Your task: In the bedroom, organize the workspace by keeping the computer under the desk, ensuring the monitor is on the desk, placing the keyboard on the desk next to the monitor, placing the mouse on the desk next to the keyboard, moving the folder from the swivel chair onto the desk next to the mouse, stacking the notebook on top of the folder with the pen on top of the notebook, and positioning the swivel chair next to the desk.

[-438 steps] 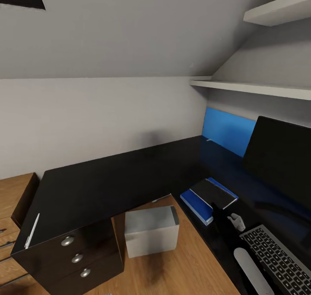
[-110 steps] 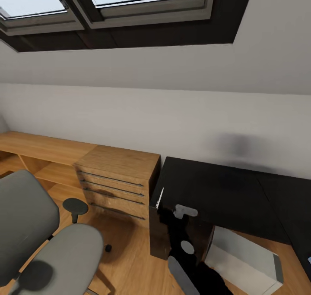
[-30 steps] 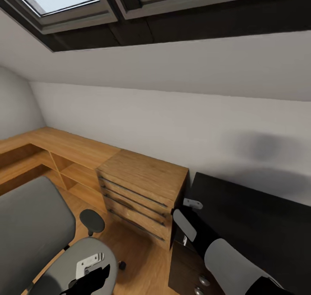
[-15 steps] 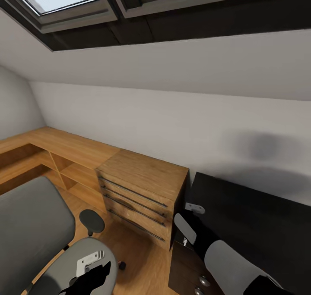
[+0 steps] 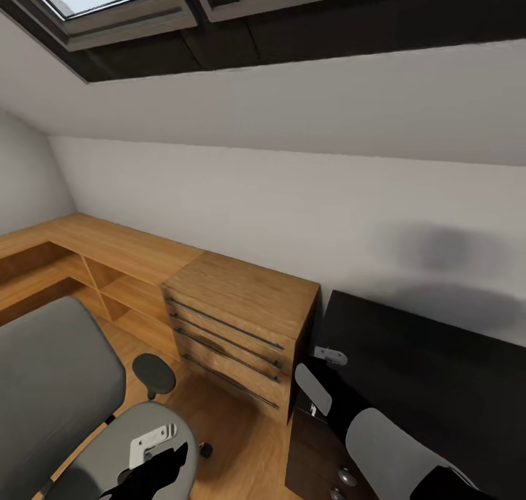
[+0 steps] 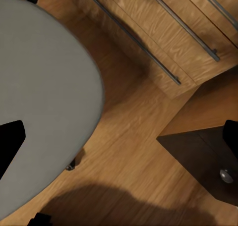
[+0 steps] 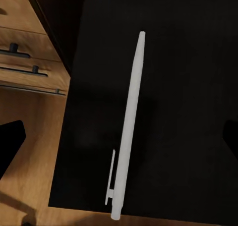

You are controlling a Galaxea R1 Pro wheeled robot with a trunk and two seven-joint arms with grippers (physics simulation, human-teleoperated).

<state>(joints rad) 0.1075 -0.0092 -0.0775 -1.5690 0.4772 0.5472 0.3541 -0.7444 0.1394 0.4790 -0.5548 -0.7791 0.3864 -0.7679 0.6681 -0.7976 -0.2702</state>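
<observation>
The thin white pen [image 7: 128, 132] lies on the glossy black desk [image 7: 183, 87] near its end edge. My right gripper [image 7: 119, 141] hangs open above it, the pen lying between the two dark fingertips [image 7: 11, 145]. From the head view, that right gripper [image 5: 329, 355] is over the left end of the desk [image 5: 431, 368]. The grey swivel chair [image 5: 55, 383] stands at the lower left. My left gripper [image 5: 150, 443] hovers open over its seat [image 6: 44, 97], holding nothing.
A wooden dresser [image 5: 241, 317] with bar handles stands against the desk's left end, with low wooden shelving [image 5: 88, 266] beyond it. The desk's drawer unit with round silver knobs [image 5: 345, 476] is below my right arm. Wood floor [image 6: 144, 151] lies between chair and dresser. Skylights slope overhead.
My right gripper has sunk slightly toward the desk's end over the last second. The left gripper stays over the chair seat. The view has barely shifted.
</observation>
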